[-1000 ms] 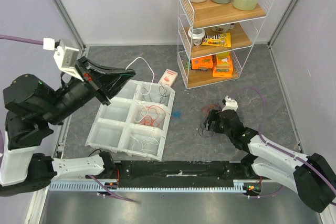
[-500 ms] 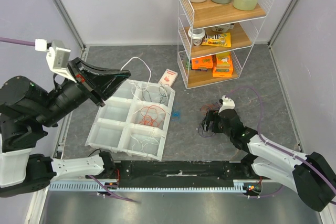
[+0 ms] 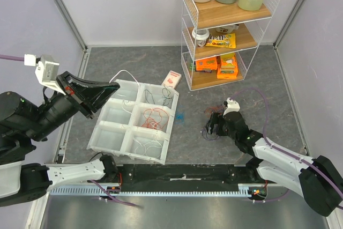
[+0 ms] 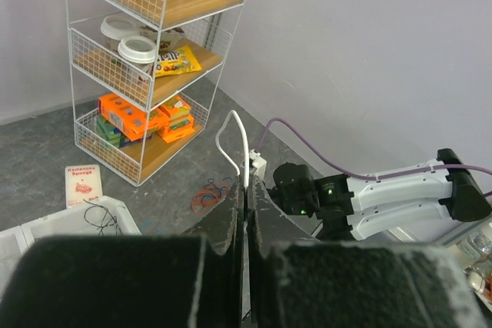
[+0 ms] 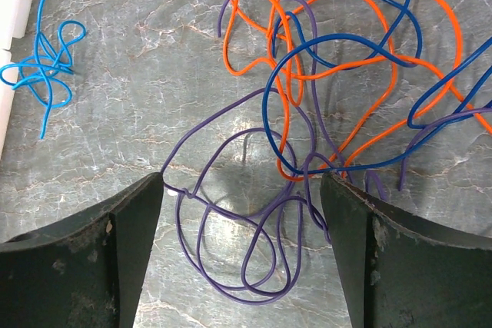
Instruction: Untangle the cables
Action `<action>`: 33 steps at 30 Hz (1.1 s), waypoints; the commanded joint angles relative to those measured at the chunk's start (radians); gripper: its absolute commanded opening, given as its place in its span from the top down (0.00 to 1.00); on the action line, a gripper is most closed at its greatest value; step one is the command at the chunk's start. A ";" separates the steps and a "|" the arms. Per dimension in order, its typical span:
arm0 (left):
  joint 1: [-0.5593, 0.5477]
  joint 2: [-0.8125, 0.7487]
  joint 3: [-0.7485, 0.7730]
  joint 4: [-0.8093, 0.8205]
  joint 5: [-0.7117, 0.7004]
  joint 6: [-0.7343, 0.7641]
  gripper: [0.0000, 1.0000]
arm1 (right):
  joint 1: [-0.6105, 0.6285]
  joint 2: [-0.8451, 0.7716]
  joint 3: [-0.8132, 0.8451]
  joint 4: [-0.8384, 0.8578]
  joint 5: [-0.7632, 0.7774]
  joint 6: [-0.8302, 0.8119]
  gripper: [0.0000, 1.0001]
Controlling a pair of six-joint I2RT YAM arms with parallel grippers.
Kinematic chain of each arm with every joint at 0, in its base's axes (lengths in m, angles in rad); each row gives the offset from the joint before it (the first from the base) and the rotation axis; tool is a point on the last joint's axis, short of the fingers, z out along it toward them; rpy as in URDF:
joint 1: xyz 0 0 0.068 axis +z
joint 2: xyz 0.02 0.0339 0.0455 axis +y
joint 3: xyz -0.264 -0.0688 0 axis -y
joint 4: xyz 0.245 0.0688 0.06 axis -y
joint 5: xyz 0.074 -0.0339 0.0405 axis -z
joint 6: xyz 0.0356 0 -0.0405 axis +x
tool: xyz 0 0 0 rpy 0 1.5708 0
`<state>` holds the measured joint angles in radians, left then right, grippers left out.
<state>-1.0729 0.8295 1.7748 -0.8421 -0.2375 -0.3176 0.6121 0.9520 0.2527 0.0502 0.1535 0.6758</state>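
The left tool (image 4: pixel 246 190) is clenched on a white cable (image 4: pixel 231 124), held up above the tray (image 3: pixel 128 154). Right of the tray, the tangle (image 5: pixel 300 165) lies on the worktop (image 3: pixel 187 138) under the right tool (image 5: pixel 240 182), which is spread wide. I'd pinch only the purple loop (image 5: pixel 188 192), then draw gently so the other strands slip free.

Black joints (image 3: pixel 21 116), white link shells (image 3: pixel 75 172), thin purple hoses (image 3: pixel 10 57), scuffed dark tool fingers (image 5: pixel 69 266).
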 commanded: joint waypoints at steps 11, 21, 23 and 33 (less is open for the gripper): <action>0.001 0.097 0.233 0.002 0.038 0.035 0.98 | -0.003 0.002 -0.001 0.040 -0.012 -0.016 0.09; 0.001 -0.039 -0.082 0.021 -0.012 -0.067 0.98 | 0.000 0.010 0.000 0.043 -0.022 -0.022 0.09; 0.001 -0.059 -0.141 0.015 -0.040 -0.084 0.98 | 0.000 0.001 -0.003 0.042 -0.023 -0.021 0.09; 0.001 -0.110 -0.285 -0.104 -0.118 -0.159 0.98 | -0.002 -0.018 -0.007 0.034 -0.025 -0.018 0.09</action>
<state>-1.0729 0.7383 1.5295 -0.8692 -0.2974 -0.4030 0.6121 0.9504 0.2527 0.0532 0.1310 0.6685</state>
